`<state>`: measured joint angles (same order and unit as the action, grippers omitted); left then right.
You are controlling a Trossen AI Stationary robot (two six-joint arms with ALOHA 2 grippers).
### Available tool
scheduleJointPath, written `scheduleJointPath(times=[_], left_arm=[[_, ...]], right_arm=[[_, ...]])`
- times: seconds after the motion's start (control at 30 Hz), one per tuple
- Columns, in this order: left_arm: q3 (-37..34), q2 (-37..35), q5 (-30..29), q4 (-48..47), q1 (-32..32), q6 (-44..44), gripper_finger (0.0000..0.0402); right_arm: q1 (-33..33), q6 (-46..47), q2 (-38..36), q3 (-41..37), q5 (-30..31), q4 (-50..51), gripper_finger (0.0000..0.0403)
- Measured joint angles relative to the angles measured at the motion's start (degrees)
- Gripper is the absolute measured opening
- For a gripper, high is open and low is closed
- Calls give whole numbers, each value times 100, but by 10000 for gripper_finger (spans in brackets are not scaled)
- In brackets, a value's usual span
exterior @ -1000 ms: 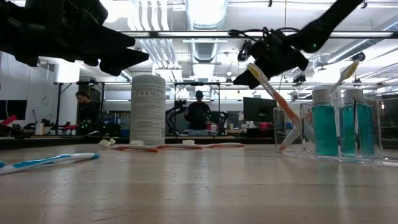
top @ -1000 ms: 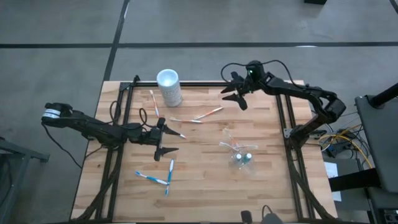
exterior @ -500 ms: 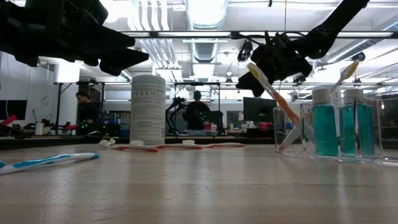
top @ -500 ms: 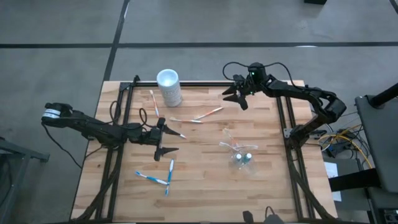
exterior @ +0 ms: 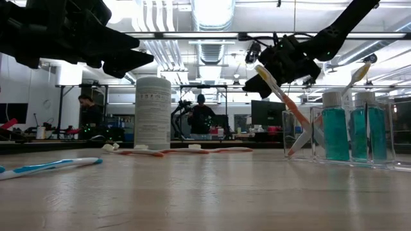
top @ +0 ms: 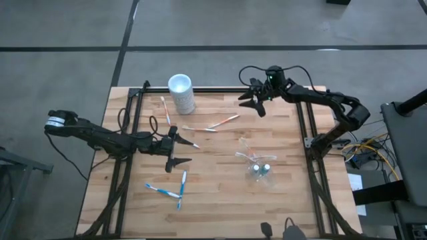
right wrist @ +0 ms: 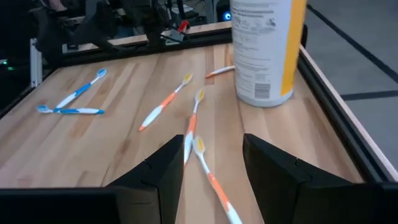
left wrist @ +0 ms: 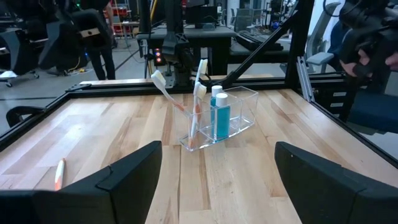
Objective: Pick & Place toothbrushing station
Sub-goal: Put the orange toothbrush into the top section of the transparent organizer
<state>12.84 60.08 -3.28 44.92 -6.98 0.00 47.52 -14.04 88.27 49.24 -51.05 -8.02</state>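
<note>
High view: my left gripper point(top: 181, 151) hovers at table centre-left, fingers spread and empty, aimed toward 3 o'clock at the clear rectangular plastic holder point(top: 257, 165), which stands at 4 o'clock with orange-and-white toothbrushes point(left wrist: 196, 93) leaning in it. My right gripper point(top: 254, 105), fingers parted and empty, hangs near 1 o'clock, probably lining up on the loose orange-and-white toothbrushes point(top: 220, 123).

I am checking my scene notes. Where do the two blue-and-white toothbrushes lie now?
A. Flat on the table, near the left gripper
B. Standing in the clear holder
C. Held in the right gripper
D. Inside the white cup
A: the blue-and-white toothbrushes lie flat on the wood, close to the open left gripper.
</note>
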Motion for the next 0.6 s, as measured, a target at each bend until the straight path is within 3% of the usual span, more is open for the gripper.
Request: scheduleJointPath(times=[0.6], left_arm=[[0,1,-1,-1,0,-1,319]], right_arm=[[27,454,1550,769,-61,359,160]])
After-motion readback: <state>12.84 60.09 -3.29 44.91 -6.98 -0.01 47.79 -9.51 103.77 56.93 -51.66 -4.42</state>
